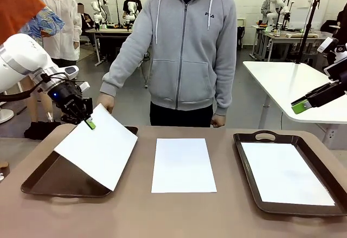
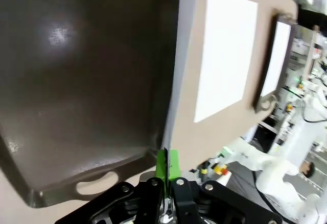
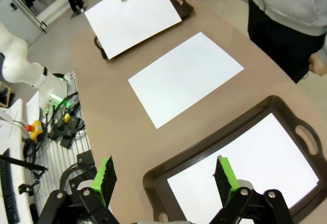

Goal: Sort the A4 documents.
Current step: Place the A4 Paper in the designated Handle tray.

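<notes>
My left gripper (image 1: 89,122) is shut on the upper left edge of a white A4 sheet (image 1: 98,147), which hangs tilted over the left dark brown tray (image 1: 40,182). The left wrist view shows its fingers (image 2: 167,166) pinched on that sheet's edge (image 2: 170,91) above the tray (image 2: 76,81). A second sheet (image 1: 183,165) lies flat on the table's middle. A third sheet (image 1: 284,174) lies in the right tray (image 1: 245,162). My right gripper (image 1: 301,106) hangs open high at the right, above that tray (image 3: 204,150) and its sheet (image 3: 250,170). The held sheet (image 3: 132,19) is also in this view.
A person in a grey hoodie (image 1: 181,48) stands at the table's far edge, one hand (image 1: 105,103) close behind the left tray, the other (image 1: 218,121) at the edge. A white table (image 1: 293,81) stands beyond on the right. Bare brown tabletop (image 1: 162,216) runs along the front.
</notes>
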You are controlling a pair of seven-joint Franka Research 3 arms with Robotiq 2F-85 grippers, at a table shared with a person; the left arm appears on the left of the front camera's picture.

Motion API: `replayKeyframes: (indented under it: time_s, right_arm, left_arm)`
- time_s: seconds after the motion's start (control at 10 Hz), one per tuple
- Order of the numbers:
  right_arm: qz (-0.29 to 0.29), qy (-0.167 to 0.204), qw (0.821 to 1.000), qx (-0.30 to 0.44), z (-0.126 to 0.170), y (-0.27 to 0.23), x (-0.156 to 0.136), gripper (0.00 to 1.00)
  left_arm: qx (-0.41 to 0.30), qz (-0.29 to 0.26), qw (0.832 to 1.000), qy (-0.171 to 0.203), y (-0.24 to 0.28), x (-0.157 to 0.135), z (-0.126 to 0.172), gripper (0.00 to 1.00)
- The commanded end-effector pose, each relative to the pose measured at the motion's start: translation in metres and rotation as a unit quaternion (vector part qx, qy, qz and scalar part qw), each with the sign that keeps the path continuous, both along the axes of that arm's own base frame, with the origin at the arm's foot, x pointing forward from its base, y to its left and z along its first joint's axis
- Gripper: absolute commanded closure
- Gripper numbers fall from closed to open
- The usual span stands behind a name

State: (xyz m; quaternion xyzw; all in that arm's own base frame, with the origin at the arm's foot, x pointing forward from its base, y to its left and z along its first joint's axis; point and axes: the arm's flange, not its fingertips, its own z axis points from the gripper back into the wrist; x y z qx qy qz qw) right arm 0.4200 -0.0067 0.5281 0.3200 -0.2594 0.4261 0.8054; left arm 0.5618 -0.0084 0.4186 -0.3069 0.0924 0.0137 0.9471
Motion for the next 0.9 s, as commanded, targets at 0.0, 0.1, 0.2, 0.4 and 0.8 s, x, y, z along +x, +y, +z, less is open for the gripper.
replayKeyframes:
  time_s: [0.0, 0.1, 0.2, 0.4, 0.8]
  right_arm:
    - [0.002, 0.0, 1.0, 0.002, 0.0, 0.001, 0.0, 0.0]
    - [0.002, 0.0, 1.0, 0.002, 0.0, 0.001, 0.0, 0.0]
    - [0.002, 0.0, 1.0, 0.002, 0.0, 0.001, 0.0, 0.0]
    - [0.002, 0.0, 1.0, 0.002, 0.0, 0.001, 0.0, 0.0]
    - [0.002, 0.0, 1.0, 0.002, 0.0, 0.001, 0.0, 0.0]
  left_arm:
    - [0.067, 0.018, 0.998, 0.003, -0.014, -0.01, -0.009, 0.99]
    - [0.081, 0.02, 0.997, 0.003, -0.016, -0.014, -0.017, 0.99]
    - [0.092, 0.028, 0.995, 0.003, -0.016, -0.017, -0.023, 0.99]
    - [0.123, 0.051, 0.991, -0.001, -0.01, -0.022, -0.03, 0.99]
    - [0.21, 0.085, 0.974, -0.025, 0.011, -0.024, -0.021, 0.99]
